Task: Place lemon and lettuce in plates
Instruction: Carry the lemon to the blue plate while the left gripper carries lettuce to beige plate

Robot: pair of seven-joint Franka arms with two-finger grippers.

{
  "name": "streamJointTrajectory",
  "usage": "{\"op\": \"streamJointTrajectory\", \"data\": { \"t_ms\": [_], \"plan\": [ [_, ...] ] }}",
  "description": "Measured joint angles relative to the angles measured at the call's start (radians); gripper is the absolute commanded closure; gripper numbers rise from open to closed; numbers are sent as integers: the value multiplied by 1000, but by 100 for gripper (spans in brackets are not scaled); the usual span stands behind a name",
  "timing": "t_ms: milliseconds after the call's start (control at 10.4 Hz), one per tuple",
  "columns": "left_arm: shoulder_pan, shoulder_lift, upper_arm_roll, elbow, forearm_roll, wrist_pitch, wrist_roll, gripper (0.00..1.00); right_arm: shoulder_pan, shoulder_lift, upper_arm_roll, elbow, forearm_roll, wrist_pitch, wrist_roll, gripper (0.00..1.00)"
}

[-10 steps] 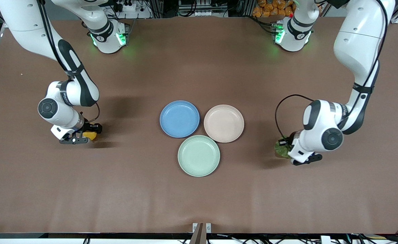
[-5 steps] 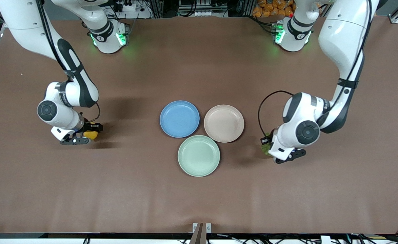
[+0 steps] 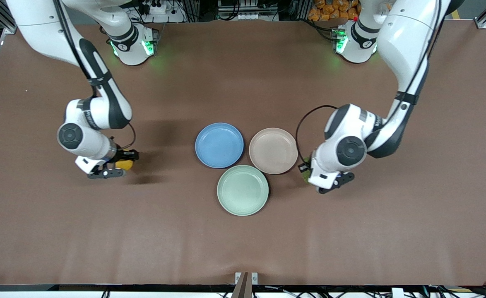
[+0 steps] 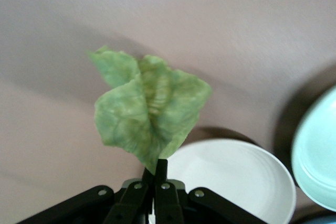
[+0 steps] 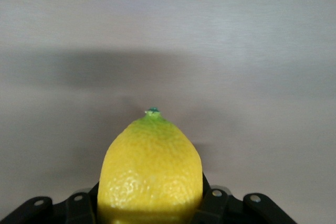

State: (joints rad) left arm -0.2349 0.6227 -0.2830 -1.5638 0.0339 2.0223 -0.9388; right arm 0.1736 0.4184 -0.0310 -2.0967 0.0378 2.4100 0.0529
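Observation:
My right gripper (image 3: 119, 165) is shut on the yellow lemon (image 3: 125, 164) and holds it just over the bare table toward the right arm's end, well apart from the blue plate (image 3: 219, 145). The lemon fills the right wrist view (image 5: 151, 171) between the jaws of the right gripper (image 5: 151, 205). My left gripper (image 3: 308, 171) is shut on the green lettuce leaf (image 4: 149, 111), pinched at its pointed end by the jaws (image 4: 156, 170). The left gripper hangs over the table just beside the beige-pink plate (image 3: 273, 150). That plate's rim shows in the left wrist view (image 4: 236, 182). Both plates hold nothing.
A pale mint-green plate (image 3: 242, 190) lies nearer to the front camera, touching the gap between the blue and beige-pink plates. It also shows in the left wrist view (image 4: 317, 156). The brown table (image 3: 243, 240) surrounds them.
The left arm has carried the lettuce from the left arm's end toward the beige-pink plate. The right arm has shifted a little toward the plates with the lemon.

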Motion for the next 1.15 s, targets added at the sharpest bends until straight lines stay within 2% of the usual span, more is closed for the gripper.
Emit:
{"op": "streamJointTrajectory", "data": {
  "t_ms": [192, 672, 960, 1152],
  "plan": [
    [-47, 4, 0, 6, 0, 0, -68, 100, 43, 0, 30, 18, 4, 0, 91, 95],
    [-98, 30, 0, 27, 0, 2, -149, 100, 227, 9, 58, 75, 16, -1, 342, 91],
    [-104, 48, 2, 34, 0, 29, -153, 100, 340, 83, 60, 148, 65, 0, 380, 91],
    [-110, 57, 1, 37, 0, 37, -167, 100, 389, 132, 60, 209, 67, 0, 392, 90]
  ]
}}
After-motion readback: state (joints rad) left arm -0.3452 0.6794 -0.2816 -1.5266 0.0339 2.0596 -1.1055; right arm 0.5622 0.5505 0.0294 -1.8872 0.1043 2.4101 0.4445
